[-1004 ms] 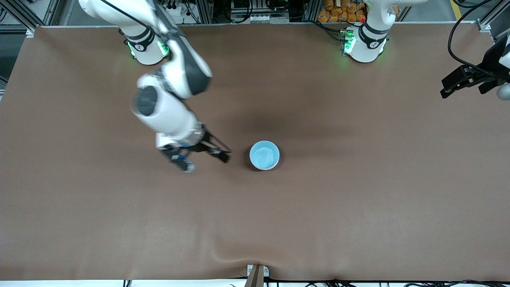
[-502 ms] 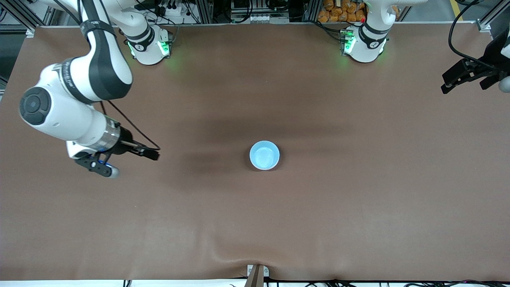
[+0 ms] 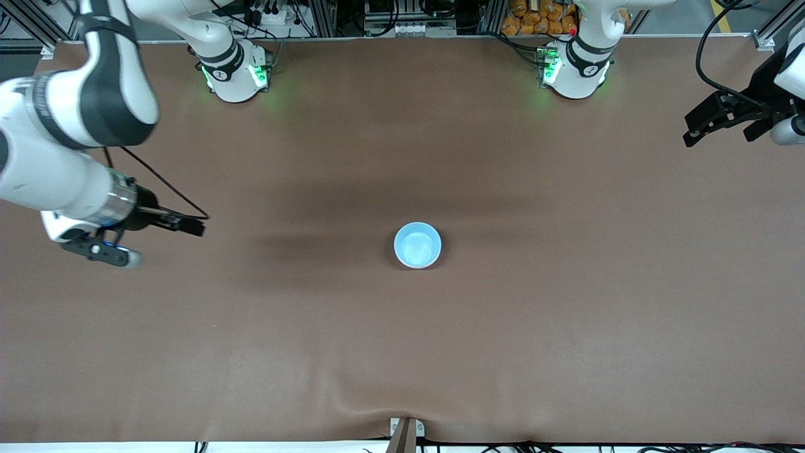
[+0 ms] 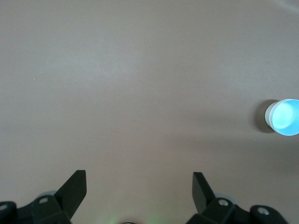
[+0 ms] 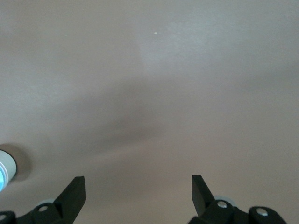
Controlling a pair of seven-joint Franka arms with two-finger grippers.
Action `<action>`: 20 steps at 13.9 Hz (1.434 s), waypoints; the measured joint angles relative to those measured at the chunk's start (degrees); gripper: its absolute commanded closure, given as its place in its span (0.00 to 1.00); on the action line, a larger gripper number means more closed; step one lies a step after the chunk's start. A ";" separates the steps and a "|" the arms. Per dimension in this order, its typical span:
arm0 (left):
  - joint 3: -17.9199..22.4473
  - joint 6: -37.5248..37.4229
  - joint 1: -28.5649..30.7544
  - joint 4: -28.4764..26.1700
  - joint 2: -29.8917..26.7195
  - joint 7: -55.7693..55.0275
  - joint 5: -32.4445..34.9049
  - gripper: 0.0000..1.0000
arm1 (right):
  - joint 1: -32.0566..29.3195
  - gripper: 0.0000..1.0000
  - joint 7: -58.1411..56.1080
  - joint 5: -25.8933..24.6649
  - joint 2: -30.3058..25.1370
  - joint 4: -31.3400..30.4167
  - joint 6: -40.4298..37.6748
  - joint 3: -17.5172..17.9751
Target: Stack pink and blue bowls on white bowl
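Observation:
The blue bowl [image 3: 417,245] stands upright at the middle of the table. A pale wall shows under its rim in the left wrist view [image 4: 282,116]; I cannot tell whose wall it is. The right wrist view catches only a sliver of the bowl [image 5: 3,171]. The pink bowl and the white bowl do not show as separate things. My right gripper [image 3: 165,244] hangs open and empty over bare table toward the right arm's end [image 5: 138,184]. My left gripper [image 3: 720,133] is open and empty over the left arm's end of the table [image 4: 139,179].
The brown table cover [image 3: 402,352] has a raised wrinkle by the edge nearest the front camera [image 3: 377,387]. Both arm bases [image 3: 234,72] [image 3: 575,69] stand along the edge farthest from that camera.
My right arm has swung away from beside the blue bowl toward its own end of the table. The left gripper has shifted slightly. The bowl has stayed put.

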 measured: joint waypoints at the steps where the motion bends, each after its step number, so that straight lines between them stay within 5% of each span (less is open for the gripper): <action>1: -0.02 0.00 0.00 0.00 0.00 -0.01 0.00 0.00 | -1.30 0.00 -1.57 -0.03 -0.32 0.01 -0.42 0.20; 9: -0.03 0.00 0.02 -0.06 -0.13 -0.01 0.00 0.00 | -11.71 0.00 -13.00 -7.66 -7.74 1.05 -4.22 9.39; 20: -0.17 -0.06 0.00 -0.25 -0.34 0.04 0.00 0.00 | -15.86 0.00 -19.88 -7.86 -10.78 5.23 -11.58 9.61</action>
